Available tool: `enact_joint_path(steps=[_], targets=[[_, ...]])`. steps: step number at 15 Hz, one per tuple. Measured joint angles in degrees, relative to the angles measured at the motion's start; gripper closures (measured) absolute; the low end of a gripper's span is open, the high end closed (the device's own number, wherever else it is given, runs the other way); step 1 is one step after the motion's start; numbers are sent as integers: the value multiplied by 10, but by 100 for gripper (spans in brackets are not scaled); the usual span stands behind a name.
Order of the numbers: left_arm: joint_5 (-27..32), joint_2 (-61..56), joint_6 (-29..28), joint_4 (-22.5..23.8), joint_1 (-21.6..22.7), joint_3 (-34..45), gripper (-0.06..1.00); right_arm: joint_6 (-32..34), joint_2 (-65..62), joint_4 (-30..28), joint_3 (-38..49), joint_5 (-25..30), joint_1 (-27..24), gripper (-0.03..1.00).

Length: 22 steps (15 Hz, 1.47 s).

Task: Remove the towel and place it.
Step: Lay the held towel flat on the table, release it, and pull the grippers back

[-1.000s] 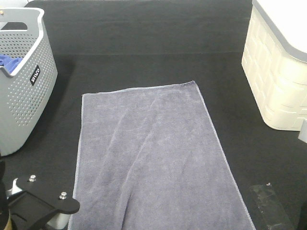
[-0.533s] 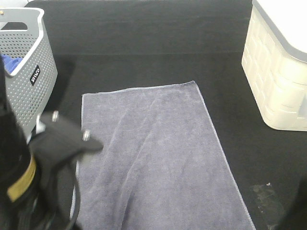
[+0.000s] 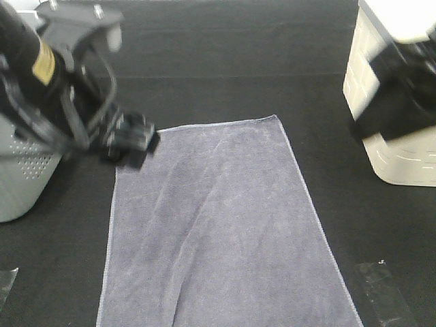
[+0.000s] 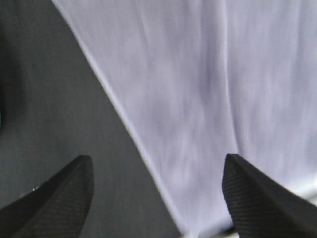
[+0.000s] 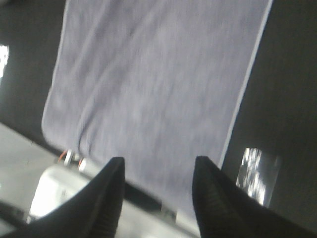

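Yellow-banded black arm (image 3: 30,85) carries a ribbed left pincer (image 4: 157,162).

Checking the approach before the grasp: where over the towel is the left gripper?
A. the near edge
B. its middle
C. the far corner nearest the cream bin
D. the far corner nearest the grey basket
D: the high view shows the left gripper, open, at the far corner of the towel beside the grey basket.

Grey-lavender towel (image 3: 218,225) spread flat on black table (image 3: 238,54), left gripper (image 3: 131,139) over its far-left corner, grey perforated basket (image 3: 20,187) at left behind left arm (image 3: 37,75), cream bin (image 3: 402,160) at right, blurred right arm (image 3: 395,102) before it.
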Motion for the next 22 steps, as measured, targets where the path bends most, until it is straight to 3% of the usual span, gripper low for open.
enact_joint_path(steps=[3,6,8,11,14,19,22], targets=[[-95,16,29,-13,68,-15,25,-10,111,-6,-106,-22,0,55],[-95,112,37,-16,129,-99,25,-2,258,-55,-231,-28,0,55],[-76,184,56,-28,153,-169,25,18,338,-82,-303,-29,0,55],[-21,305,119,-106,187,-297,25,44,464,-119,-420,-29,-2,55],[9,396,142,-166,206,-404,25,58,557,-157,-493,-29,-3,55],[102,506,155,-179,208,-552,25,61,676,-189,-595,-32,-3,55],[109,515,155,-179,208,-567,25,61,713,-191,-610,-62,-3,55]])
